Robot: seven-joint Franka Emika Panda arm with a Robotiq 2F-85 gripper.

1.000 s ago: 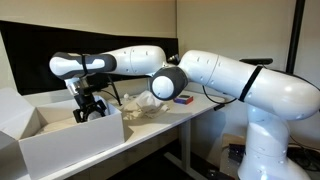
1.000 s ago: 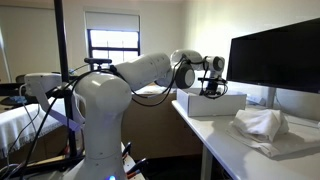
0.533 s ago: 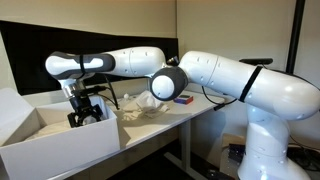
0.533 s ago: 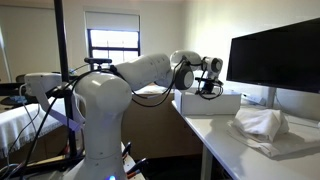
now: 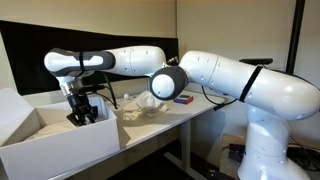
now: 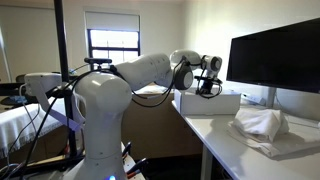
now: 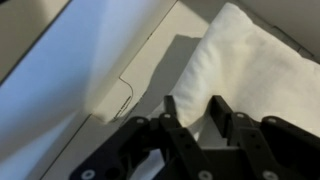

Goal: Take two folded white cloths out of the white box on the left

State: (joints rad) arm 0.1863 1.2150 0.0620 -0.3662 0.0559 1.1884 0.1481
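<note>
In an exterior view, the white arm (image 5: 215, 75) reaches across the table (image 5: 195, 110) and points its end effector (image 5: 85, 115) down into the white box (image 5: 70, 150). The box stands at the table's end, with one tall flap raised on its far side. The fingers sit below the rim, and the box's front wall hides what they meet. A rumpled cloth (image 5: 140, 110) lies on the table just beside the box, outside it. A small blue and red object (image 5: 183, 99) lies farther along the table.

In an exterior view from behind the robot, the end effector (image 6: 208, 90) hangs at the top of the white box (image 6: 215, 104), which stands at the far end of the table (image 6: 225, 145). The rumpled cloth (image 6: 262, 124) lies in the foreground in front of a dark monitor (image 6: 275, 55), close to the box.

In the wrist view, the end effector (image 7: 193, 108) comes in from the bottom edge. Its two black fingers (image 7: 176, 122) stand narrow, close to each other. A folded cloth (image 7: 255, 70) lies flat on the floor of the white box (image 7: 90, 70), and its near edge runs into the gap between the fingers. I cannot tell whether they already pinch the fabric.
</note>
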